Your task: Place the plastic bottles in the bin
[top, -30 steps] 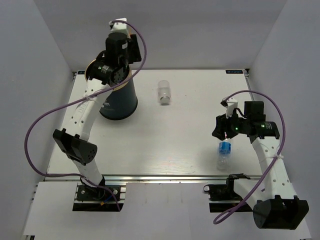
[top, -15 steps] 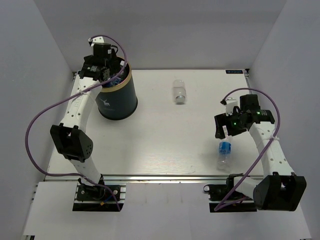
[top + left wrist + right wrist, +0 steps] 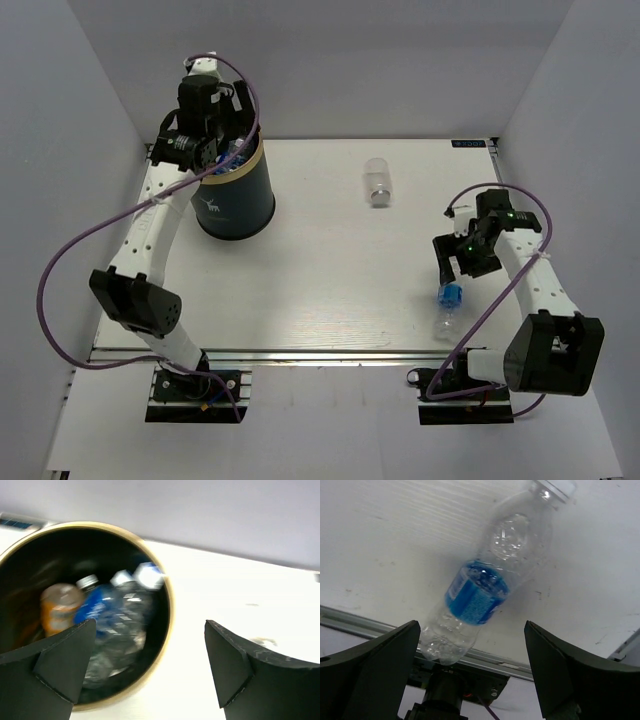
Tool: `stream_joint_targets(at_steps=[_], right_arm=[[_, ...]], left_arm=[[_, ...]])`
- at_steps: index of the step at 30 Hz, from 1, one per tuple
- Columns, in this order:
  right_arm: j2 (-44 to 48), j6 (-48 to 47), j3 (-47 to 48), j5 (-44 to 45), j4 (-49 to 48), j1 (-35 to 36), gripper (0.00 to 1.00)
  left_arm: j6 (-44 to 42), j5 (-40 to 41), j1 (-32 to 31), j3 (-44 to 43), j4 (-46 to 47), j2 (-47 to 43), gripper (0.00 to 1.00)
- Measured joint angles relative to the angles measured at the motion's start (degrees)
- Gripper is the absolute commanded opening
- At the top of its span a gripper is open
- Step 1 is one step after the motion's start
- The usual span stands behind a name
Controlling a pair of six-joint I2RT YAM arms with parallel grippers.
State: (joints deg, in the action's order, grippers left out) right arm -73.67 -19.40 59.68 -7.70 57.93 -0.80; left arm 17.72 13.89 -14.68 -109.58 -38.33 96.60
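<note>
The dark green bin (image 3: 240,205) stands at the back left. My left gripper (image 3: 226,150) hangs open over its rim, empty. In the left wrist view the left gripper (image 3: 150,630) straddles the gold rim of the bin (image 3: 168,605). Inside lie an orange bottle (image 3: 59,611) and blue-labelled clear bottles (image 3: 107,615). A plain clear bottle (image 3: 378,182) lies on the table at the back middle. A blue-labelled bottle (image 3: 447,305) lies near the front right edge. My right gripper (image 3: 460,262) is open just above that blue-labelled bottle (image 3: 480,595), its fingers (image 3: 385,655) on either side, not touching.
The metal rail (image 3: 490,657) of the table's front edge runs right under the blue-labelled bottle's base. White walls close in the table at the back and both sides. The right arm's base (image 3: 435,385) sits just in front of that bottle.
Both grippers have opened wide. The left wrist swung back over the bin's far-left rim. The plain clear bottle has rolled to the right. The right gripper moved nearer the blue-labelled bottle.
</note>
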Motion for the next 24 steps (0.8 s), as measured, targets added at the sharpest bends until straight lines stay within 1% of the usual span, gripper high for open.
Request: stream_joint_targets(at_steps=[5,11,15,20,22,23,24], right_arm=[[-0.09,2.05,-2.47,4.44,-1.73,-0.81,0.90],[-1.99,2.93,-5.09,4.81,-2.45,-1.81,0.90],[-5.49,2.89,-6.49,4.61,-2.67,-2.14,0.90],[-12.31,2.82,-7.34,4.07,-4.11,-2.19,0.90],[-14.14,2.73,-7.34,3.78,-4.55,-2.19,0.86],[-14.99,2.67,-7.32,3.58,-4.74,-2.19,0.80],[-15.65,2.49,-7.28,3.34,-4.96,-2.19,0.62]], left_arm=[[-0.50,-9.18,-2.64,0.09,3.74,-4.59,0.99],[-1.68,-19.21,-6.97,0.17,6.27,-5.57,0.99],[-2.23,-22.67,-9.62,1.64,6.01,-4.85,0.99],[-3.13,-23.32,-11.58,3.74,5.33,-4.61,0.99],[-3.30,-23.26,-11.78,4.57,5.35,-4.63,0.99],[-3.39,-23.15,-11.80,5.09,5.27,-4.70,0.99],[-3.45,-22.99,-11.87,5.57,5.22,-4.74,0.99]])
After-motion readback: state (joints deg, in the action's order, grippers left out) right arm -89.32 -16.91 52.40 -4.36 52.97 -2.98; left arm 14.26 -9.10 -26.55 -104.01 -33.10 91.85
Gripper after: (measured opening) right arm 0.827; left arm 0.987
